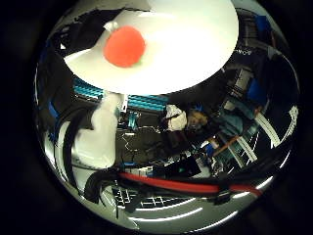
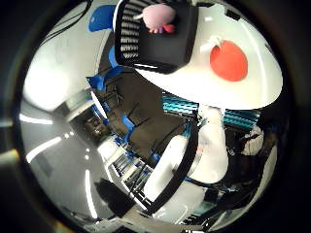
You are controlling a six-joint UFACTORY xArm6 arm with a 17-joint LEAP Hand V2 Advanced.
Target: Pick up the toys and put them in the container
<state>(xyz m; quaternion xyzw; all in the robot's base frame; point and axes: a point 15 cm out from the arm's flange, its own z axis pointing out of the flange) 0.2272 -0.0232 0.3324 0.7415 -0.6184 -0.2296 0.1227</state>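
Note:
A round red-orange toy (image 2: 230, 63) lies on the white table (image 2: 262, 92), and it also shows in the little finger side view (image 1: 125, 46). A black slatted container (image 2: 144, 44) stands on the table beside it, with a pink toy (image 2: 160, 16) inside. My hand is raised well away from the table. In the thumb side view a bent white part of my body shows below the table edge, and in the little finger side view it does the same. Nothing is between the fingers. The hand is open and touches neither toy.
A blue chair stands off the table beyond the container. The table's teal-trimmed edge (image 1: 147, 101) runs below the red toy. Beyond it are room furniture, frames and ceiling lights.

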